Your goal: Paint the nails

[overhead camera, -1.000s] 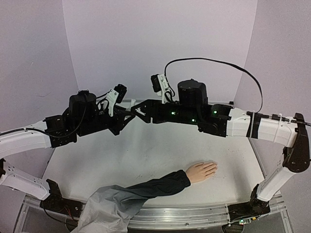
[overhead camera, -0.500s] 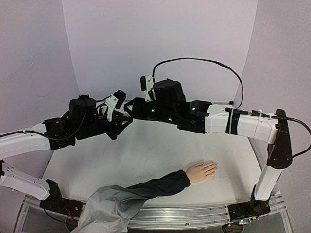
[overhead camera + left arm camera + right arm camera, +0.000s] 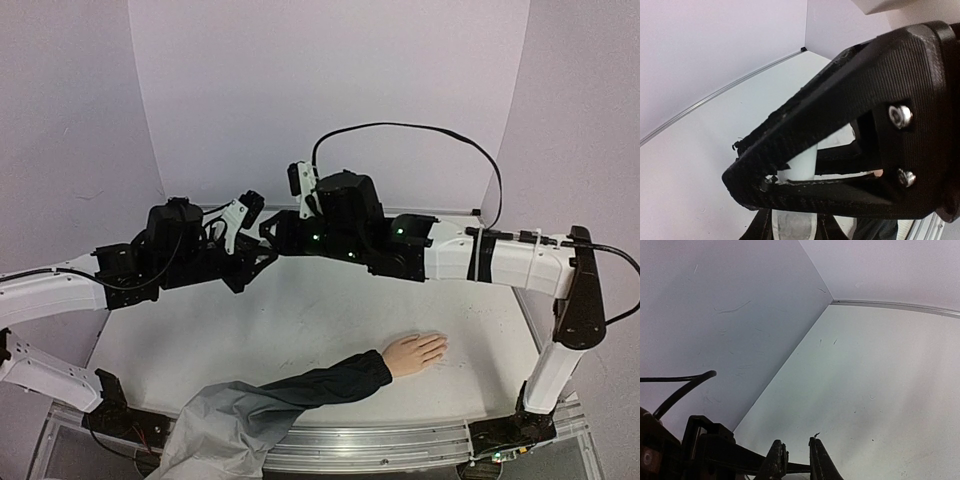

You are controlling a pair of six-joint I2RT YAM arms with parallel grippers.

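Evidently a mid-air opening or closing of the nail polish bottle above the table. Left gripper is clamped on a white item. Right gripper meets it tip to tip with jaws apart. For a clean step, the left should probably hold steady while the right pulls straight along the item's axis, without tilt. The nails, on the hand lying flat, sit well below both grippers, toward the near right.
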